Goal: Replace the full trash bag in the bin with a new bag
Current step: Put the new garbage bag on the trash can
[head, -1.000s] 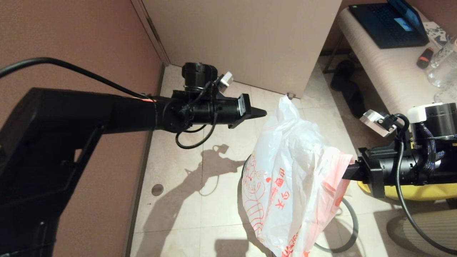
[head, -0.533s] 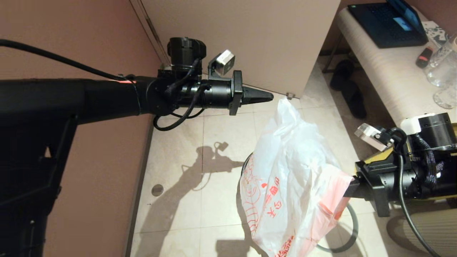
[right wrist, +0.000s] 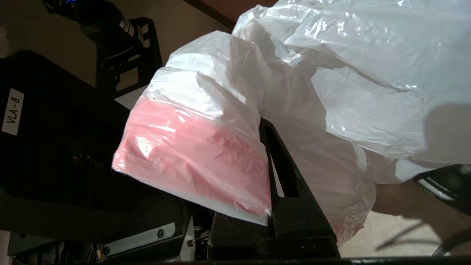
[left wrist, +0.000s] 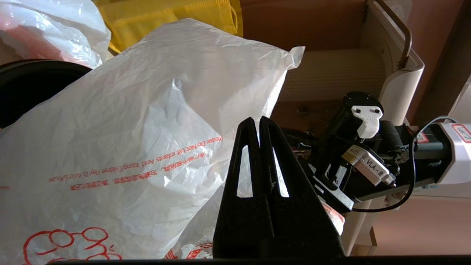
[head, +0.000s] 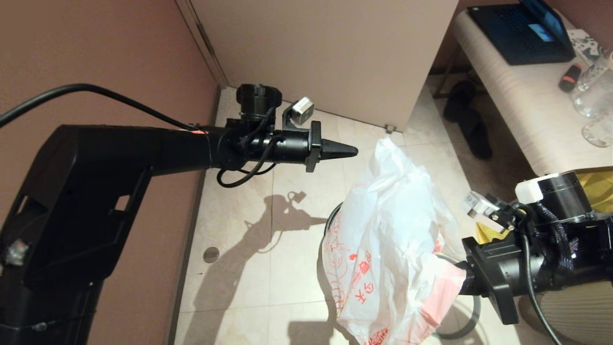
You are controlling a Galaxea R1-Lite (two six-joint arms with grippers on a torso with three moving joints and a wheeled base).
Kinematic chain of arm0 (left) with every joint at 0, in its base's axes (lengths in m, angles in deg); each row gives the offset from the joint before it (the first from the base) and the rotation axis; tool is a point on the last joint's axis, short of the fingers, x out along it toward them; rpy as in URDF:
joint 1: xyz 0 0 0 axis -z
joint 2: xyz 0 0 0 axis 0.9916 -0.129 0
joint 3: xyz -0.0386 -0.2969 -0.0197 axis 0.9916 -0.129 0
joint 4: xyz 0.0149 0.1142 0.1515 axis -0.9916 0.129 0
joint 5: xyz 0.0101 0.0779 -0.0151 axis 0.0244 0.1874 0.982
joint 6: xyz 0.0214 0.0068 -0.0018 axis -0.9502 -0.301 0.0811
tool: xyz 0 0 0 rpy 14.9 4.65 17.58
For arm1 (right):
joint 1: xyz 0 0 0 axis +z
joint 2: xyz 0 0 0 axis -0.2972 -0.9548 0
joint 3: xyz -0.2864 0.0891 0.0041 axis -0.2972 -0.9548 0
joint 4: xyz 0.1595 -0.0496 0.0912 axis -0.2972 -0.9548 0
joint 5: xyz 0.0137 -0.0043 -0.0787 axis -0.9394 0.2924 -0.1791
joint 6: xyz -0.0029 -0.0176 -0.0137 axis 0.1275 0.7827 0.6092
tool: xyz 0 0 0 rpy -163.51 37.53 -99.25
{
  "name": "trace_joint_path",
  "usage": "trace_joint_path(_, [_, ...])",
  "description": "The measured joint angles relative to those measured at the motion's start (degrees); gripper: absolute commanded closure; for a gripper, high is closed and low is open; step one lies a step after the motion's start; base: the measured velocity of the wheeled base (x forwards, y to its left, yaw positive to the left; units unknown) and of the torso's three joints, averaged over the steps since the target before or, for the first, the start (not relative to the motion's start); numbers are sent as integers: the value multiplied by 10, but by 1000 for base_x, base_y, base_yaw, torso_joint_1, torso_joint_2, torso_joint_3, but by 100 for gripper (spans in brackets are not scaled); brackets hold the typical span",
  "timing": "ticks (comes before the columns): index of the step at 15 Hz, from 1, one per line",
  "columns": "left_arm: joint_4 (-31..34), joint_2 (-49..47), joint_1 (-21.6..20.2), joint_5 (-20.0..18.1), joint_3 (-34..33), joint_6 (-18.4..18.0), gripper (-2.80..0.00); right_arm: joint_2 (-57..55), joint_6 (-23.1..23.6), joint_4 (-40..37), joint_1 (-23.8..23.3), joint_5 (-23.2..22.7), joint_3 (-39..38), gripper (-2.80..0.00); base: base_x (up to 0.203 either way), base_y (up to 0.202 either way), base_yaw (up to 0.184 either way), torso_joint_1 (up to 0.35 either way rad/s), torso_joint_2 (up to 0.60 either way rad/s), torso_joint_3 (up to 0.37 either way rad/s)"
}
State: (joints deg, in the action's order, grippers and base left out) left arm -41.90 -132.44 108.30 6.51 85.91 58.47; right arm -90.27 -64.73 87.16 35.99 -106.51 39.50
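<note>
1. The right gripper (head: 460,282), at the lower right of the head view, has its fingers clamped on the pink band of the new bag (head: 383,239). The right wrist view shows the film pinched between them.
2. The new bag hangs in the lower middle of the frame, over the bin (head: 329,225). Only a dark sliver of the bin shows, at the bag's left edge. The grey hoop (head: 467,326) peeks out on the floor at the lower right.
3. The left gripper (head: 352,151) sits in the upper middle, just beside the bag's top corner but apart from it. Its fingers are pressed together on nothing.
4. The full trash bag (left wrist: 44,31) seems already out. It lies beside the yellow tote (left wrist: 165,16) at the upper left of the left wrist view.
5. The step looks like spreading the bag's mouth. The left fingers should part before they reach the film.
6. Take the pink band on the side opposite the right grip, not the loose top corner.
7. Pull the two grips apart gently, since thin film tears or slips.
8. Lower the mouth over the bin only once it is open.
</note>
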Motion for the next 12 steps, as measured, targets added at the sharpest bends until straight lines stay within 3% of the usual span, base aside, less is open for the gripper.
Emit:
trace_joint_path(4, [-7, 6, 30, -4, 0, -4, 0, -6, 10, 4, 7, -7, -10, 0, 0, 0, 0, 0, 0, 0])
trace_joint_path(12, [-40, -29, 42, -134, 2, -17, 0, 4, 23, 31, 0, -29, -53, 0, 0, 0, 0, 0, 0, 0])
